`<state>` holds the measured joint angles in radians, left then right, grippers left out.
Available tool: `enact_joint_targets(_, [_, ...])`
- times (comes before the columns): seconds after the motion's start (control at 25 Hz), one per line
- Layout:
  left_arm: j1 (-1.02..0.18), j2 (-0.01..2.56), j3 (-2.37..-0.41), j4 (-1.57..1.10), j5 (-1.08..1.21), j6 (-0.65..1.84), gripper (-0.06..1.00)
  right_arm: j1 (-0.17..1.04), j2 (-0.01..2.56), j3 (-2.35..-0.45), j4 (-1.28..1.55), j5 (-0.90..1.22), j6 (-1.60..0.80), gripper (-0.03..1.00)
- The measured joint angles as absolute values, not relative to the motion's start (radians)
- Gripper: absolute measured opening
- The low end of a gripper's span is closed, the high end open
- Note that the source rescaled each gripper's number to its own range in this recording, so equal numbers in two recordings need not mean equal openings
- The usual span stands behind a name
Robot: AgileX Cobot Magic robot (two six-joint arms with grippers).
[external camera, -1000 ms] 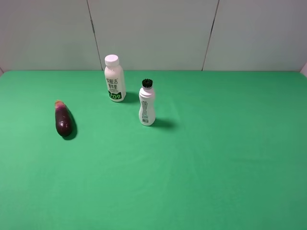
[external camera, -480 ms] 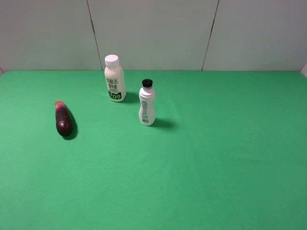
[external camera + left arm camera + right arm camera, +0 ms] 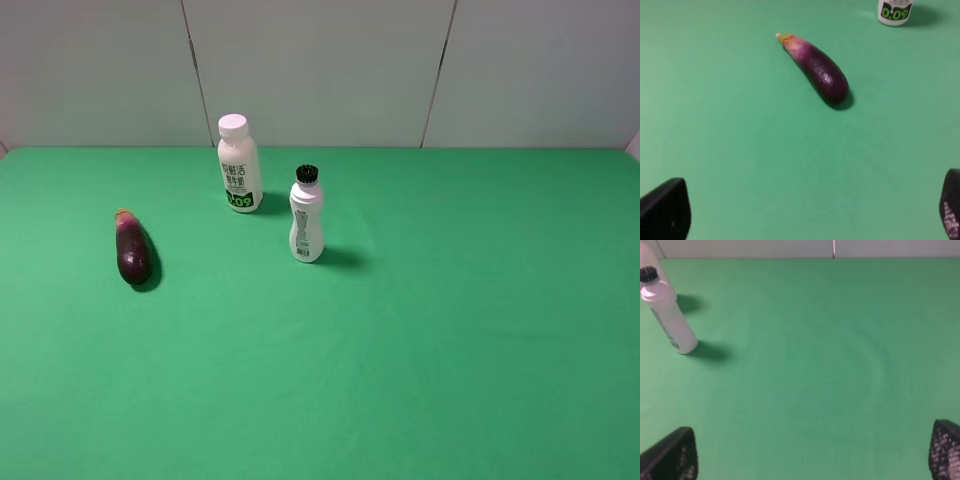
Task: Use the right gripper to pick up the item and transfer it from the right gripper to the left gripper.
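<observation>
Three things are sitting on the flat green table cover (image 3: pixel 450 350): a long, glossy dark-purple eggplant (image 3: pixel 132 250) with a pale tan stem tip, a white plastic bottle with a white cap and a green-and-black label (image 3: pixel 239 165), and a slimmer white bottle with a black ribbed cap (image 3: pixel 306 216). The eggplant is lying on its side toward the left of the table, stem end pointing toward the pale panelled back wall (image 3: pixel 320 70), well apart from both bottles. The white-capped bottle is standing upright near the back edge of the cover, and the black-capped bottle is standing upright just in front of it and a little to the right — the two are near each other but not touching.

Neither arm is showing in the high view. In the left wrist view, the left gripper (image 3: pixel 805 212) is showing only its two matte black fingertips at opposite lower corners, spread wide with nothing between them; the eggplant is lying out ahead, untouched. In the right wrist view, the right gripper (image 3: pixel 812 452) is likewise spread wide and empty — its black textured fingertips (image 3: pixel 670 455) are sitting at the frame's corners, with the black-capped bottle off to one side.
</observation>
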<state>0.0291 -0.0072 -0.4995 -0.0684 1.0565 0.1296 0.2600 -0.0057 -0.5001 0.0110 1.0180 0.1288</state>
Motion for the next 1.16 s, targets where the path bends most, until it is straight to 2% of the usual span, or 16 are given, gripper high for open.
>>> enact_joint_targets(1.16, [0.029, -0.007, -0.499, -0.068, 1.058, 0.141, 1.0, 0.26, -0.006, -0.5, 0.015, 1.017, 0.129, 1.0])
